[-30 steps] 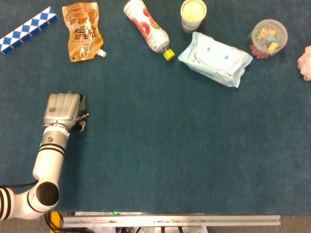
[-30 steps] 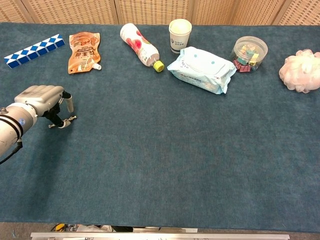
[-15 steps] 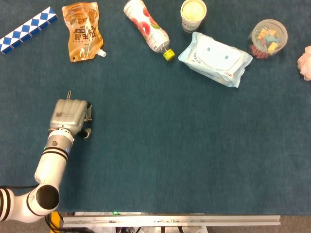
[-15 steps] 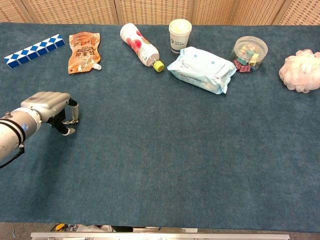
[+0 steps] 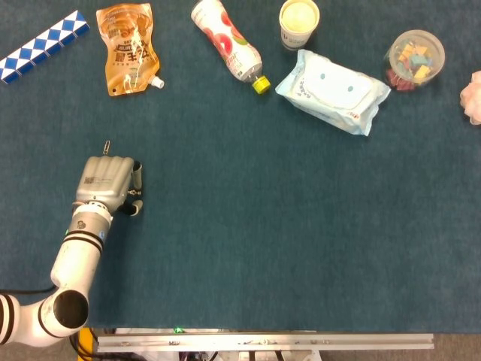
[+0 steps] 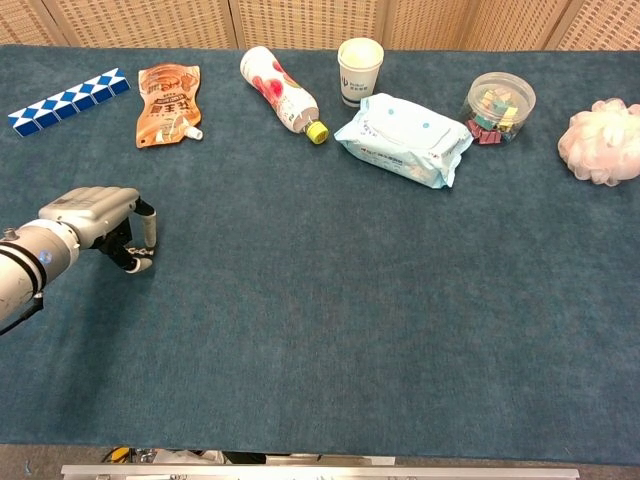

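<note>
The left hand (image 5: 110, 183) rests knuckles-up low over the dark blue cloth-covered table (image 5: 301, 226), its fingers (image 6: 143, 228) curled under with a small metal chain between thumb and finger. A small metal paper clip (image 5: 107, 145) lies on the cloth just beyond the knuckles in the head view (too small to find in the chest view). Well apart, along the far edge, lie an orange spouted drink pouch (image 5: 129, 48), a blue-and-white folding snake puzzle (image 5: 43, 45), a toppled plastic bottle with a yellow cap (image 5: 228, 47), a white paper cup (image 5: 299, 22), a pale blue pack of wet wipes (image 5: 334, 90), a clear round tub of coloured clips (image 5: 414, 59) and a pink mesh bath sponge (image 6: 601, 142).
</note>
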You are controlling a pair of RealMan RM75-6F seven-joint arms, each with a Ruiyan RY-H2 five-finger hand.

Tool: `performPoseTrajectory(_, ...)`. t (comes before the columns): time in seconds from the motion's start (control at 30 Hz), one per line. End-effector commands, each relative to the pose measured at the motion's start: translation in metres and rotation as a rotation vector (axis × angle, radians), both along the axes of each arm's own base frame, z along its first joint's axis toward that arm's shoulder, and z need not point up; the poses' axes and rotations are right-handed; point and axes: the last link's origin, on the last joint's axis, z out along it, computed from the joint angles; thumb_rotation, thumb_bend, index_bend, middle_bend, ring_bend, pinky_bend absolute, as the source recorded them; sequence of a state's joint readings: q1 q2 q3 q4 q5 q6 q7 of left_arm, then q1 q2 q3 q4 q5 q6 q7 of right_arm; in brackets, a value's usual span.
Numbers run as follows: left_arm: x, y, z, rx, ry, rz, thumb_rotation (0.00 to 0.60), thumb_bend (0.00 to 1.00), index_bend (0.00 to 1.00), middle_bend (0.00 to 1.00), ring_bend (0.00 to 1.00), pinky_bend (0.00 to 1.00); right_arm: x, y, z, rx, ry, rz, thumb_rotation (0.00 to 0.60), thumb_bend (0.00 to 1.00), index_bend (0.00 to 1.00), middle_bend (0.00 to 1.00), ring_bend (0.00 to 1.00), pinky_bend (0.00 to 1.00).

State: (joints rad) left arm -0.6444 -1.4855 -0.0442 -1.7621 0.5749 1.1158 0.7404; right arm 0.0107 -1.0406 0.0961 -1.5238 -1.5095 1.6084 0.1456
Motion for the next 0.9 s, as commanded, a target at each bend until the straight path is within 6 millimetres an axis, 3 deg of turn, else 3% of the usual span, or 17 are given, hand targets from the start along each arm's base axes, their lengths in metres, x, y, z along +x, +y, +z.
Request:
performPoseTrajectory(0.03,-0.0003,0.0006,-0.0024,0.005,-0.002,-0.003,0.600,0.25,0.48,1.00,1.00,1.00,0.0003,0.0009,0.0006,-0.002,0.001,-0.001,0.600,0.20,0.49,0.52,0.43,0.45)
performPoseTrajectory(0.9,-0.0064,0.0025,-0.0064,0.008,-0.004,0.005,0.600,0.31,0.51,1.00,1.00,1.00,0.0026,0.0046,0.0024,-0.013,0.005,-0.003,0.600,0.20,0.49,0.52,0.44,0.45)
